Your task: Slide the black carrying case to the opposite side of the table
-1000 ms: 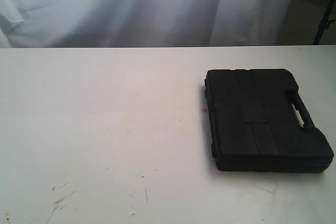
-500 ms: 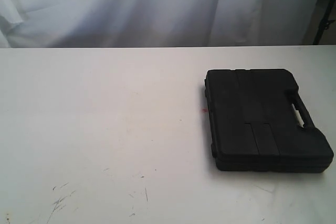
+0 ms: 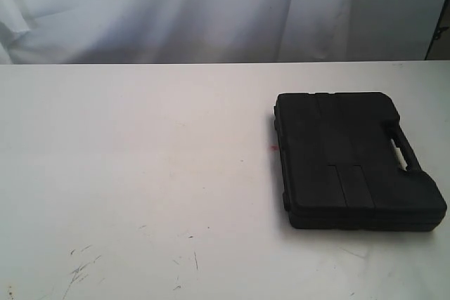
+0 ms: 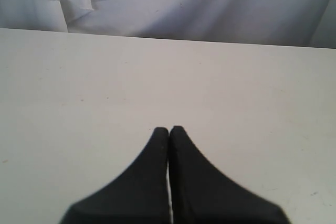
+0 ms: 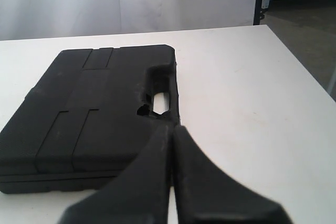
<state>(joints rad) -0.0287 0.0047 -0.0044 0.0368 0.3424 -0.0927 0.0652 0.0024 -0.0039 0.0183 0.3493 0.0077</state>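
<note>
The black carrying case (image 3: 355, 159) lies flat on the right part of the white table (image 3: 140, 145), its handle (image 3: 401, 147) on the right edge. No arm shows in the exterior view. In the right wrist view the case (image 5: 89, 114) fills the left half of the near table, and my right gripper (image 5: 171, 128) is shut and empty, its tips close to the case's handle (image 5: 157, 98) side. It does not touch the case. My left gripper (image 4: 169, 129) is shut over bare table (image 4: 105, 87), with no case in its view.
A small red spot (image 3: 272, 147) marks the table just left of the case. Dark scuff marks (image 3: 81, 268) lie near the front left. A white curtain (image 3: 176, 5) hangs behind the table. The table's right edge (image 5: 299, 66) runs about a case's width beyond the case.
</note>
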